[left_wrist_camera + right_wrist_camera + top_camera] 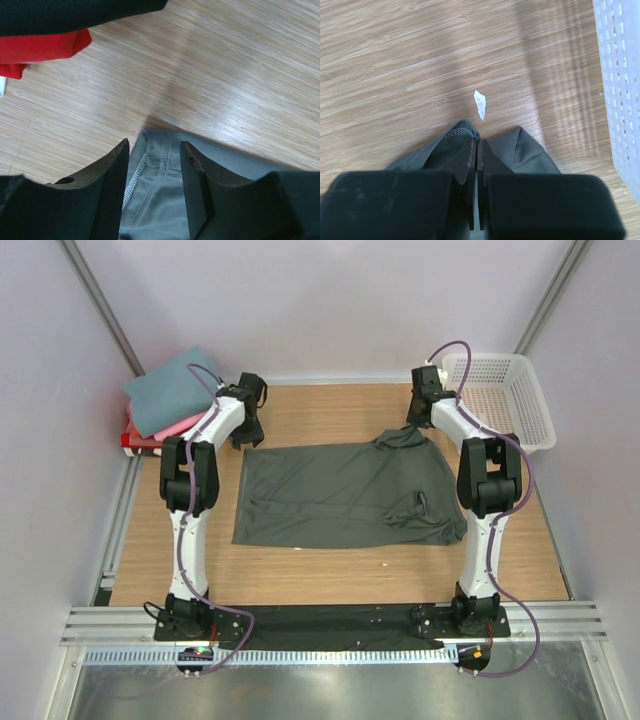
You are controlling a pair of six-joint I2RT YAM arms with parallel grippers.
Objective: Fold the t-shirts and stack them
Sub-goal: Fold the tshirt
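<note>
One grey-green shirt lies spread mid-table; right end effector pinched on its far right corner; left end effector partly open, straddling the far left corner; folded shirts stacked far left.

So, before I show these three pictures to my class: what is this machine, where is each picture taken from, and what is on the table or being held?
Two robot arms are bolted at the table's near edge. One picture looks down from above; the other two come from cameras on the wrists. A dark grey-green t-shirt lies spread on the wooden table. The right gripper is shut on the shirt's far right corner. The left gripper is open, its fingers either side of the far left corner, not yet pinching. Folded shirts are stacked far left; a white basket stands far right.
</note>
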